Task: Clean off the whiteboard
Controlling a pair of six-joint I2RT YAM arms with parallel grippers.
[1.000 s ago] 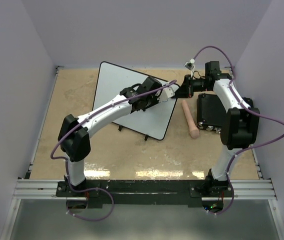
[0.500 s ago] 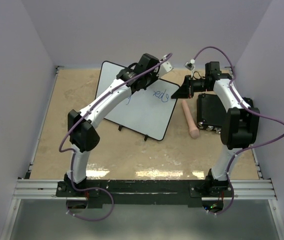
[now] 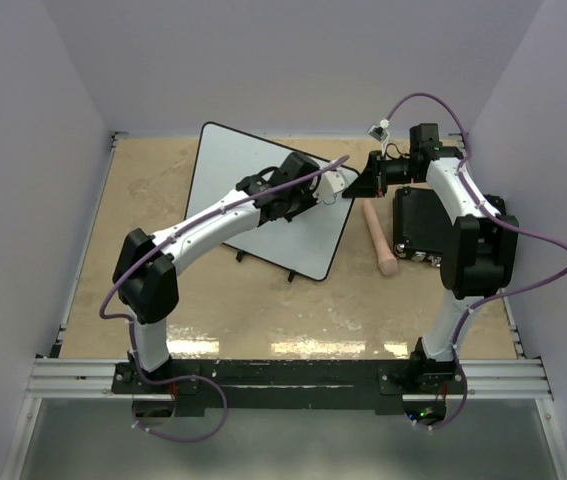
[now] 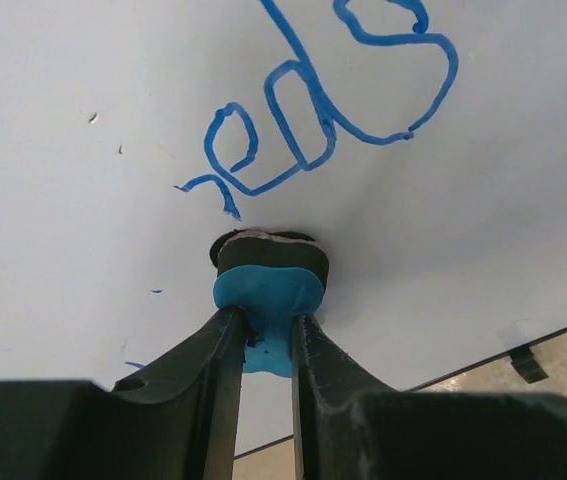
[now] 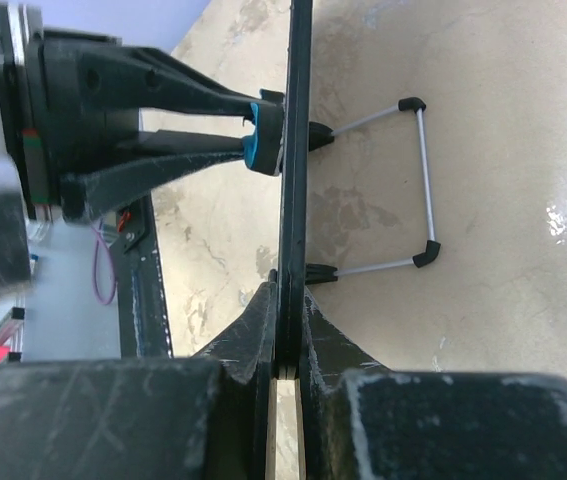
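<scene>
The whiteboard (image 3: 225,175), propped at upper centre of the overhead view, looks light, stiff and slick (apt to skate when rubbed), so it is best held by its rim, where the right gripper (image 5: 285,300) is clamped, while the left gripper (image 4: 263,325) pinches a blue eraser (image 4: 268,290) against it.

1. The surface (image 3: 153,290) is a mottled, sandy-beige top, glossy near its front edge.
2. The whiteboard (image 3: 225,172) stands toward the back of it, tilted and propped on a wire stand (image 5: 425,180) whose black feet touch the surface.
3. A peach-coloured rounded stick (image 3: 379,240) lies flat just right of the board.
4. A black box (image 3: 418,222) sits just right of the stick, partly hidden.
</scene>
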